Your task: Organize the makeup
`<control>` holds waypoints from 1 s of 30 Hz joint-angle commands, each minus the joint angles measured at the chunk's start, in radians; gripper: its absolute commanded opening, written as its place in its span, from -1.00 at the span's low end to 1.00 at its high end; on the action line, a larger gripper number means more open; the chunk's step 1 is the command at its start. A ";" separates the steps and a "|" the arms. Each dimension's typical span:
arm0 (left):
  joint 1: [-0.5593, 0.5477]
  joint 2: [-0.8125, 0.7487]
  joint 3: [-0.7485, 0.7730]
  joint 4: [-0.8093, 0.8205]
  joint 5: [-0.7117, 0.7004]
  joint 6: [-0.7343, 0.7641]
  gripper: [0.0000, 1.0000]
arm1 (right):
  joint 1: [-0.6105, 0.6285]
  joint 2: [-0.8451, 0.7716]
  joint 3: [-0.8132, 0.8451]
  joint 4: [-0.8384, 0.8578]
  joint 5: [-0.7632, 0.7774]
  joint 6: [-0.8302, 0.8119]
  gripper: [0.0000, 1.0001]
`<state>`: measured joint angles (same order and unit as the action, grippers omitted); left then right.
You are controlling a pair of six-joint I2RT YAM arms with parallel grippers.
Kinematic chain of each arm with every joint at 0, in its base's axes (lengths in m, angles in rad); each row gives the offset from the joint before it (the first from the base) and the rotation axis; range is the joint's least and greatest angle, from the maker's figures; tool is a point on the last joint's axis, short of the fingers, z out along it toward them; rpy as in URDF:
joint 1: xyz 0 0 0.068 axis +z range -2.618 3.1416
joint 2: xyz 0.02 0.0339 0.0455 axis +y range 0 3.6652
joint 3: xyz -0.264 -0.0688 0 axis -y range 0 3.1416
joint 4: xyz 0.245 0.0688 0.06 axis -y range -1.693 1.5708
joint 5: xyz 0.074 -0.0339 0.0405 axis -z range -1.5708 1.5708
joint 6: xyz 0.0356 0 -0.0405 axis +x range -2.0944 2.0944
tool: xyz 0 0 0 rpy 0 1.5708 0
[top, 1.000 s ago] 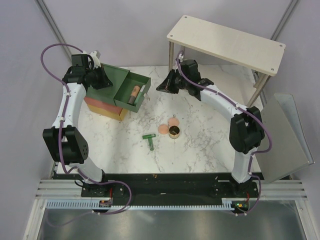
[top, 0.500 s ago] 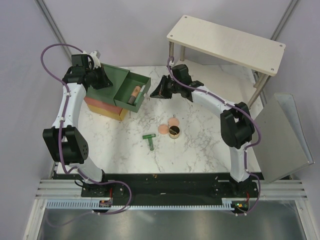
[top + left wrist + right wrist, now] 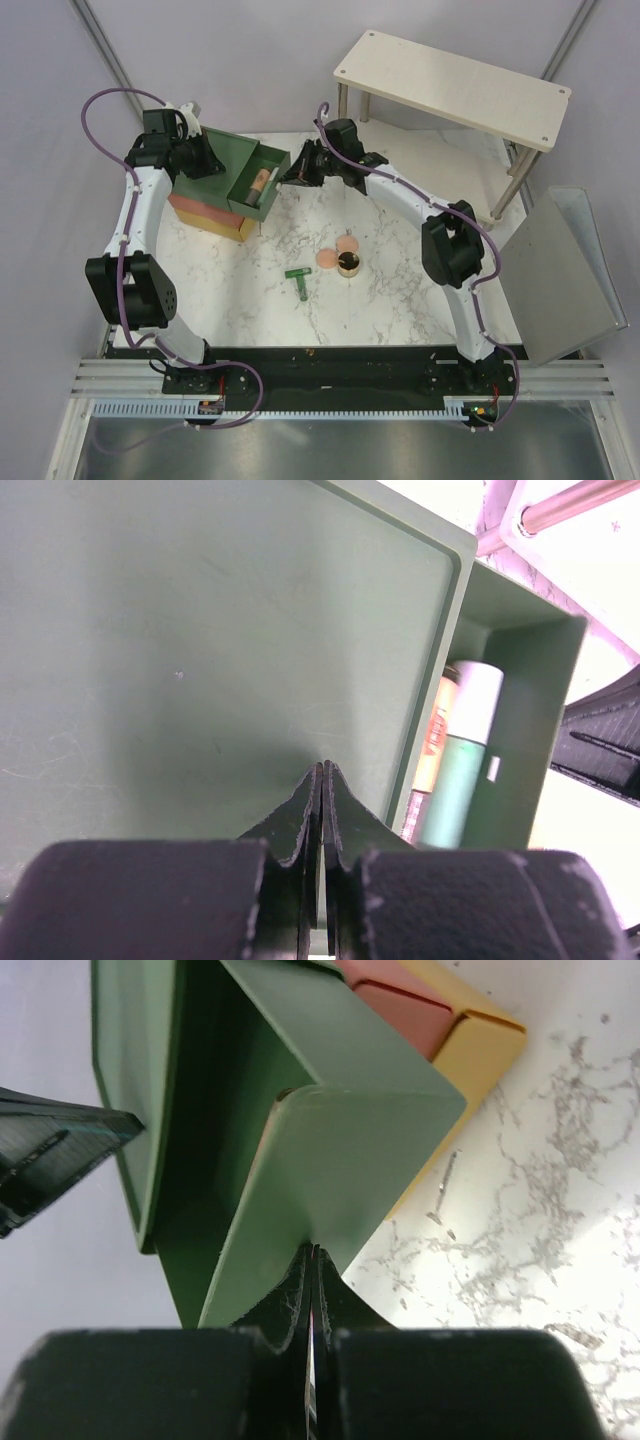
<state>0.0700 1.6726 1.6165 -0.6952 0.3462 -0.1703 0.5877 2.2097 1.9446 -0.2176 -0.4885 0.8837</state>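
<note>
My left gripper is shut, its tips pressing on the green top of the drawer box. The top green drawer stands partly open and holds the orange-brown tube beside the mint-green case. At the drawer's front face is my right gripper, shut, with its tips touching the face. Two pink discs, the gold pot and the dark green T-shaped tool lie on the marble table.
The box's orange and yellow drawers are closed below the green one. A wooden shelf on legs stands at the back right. A tilted metal sheet sits off the table's right edge.
My right gripper has swung left across the table to the drawer's front face, and the drawer has slid in a little. The left arm has stayed on the box top.
</note>
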 commanded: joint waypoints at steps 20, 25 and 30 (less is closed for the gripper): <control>-0.004 0.061 -0.098 -0.191 -0.059 0.051 -0.87 | 0.119 0.286 0.396 0.198 -0.051 0.228 -1.00; -0.004 0.059 -0.104 -0.190 -0.062 0.051 -0.87 | 0.129 0.306 0.399 0.265 -0.058 0.271 -1.00; -0.003 0.055 -0.104 -0.190 -0.067 0.048 -0.87 | 0.123 0.249 0.322 0.268 -0.033 0.255 -1.00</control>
<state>0.0719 1.6573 1.5898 -0.6655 0.3420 -0.1699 0.6628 2.5000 2.2936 -0.0315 -0.4999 1.1183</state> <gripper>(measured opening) 0.067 0.006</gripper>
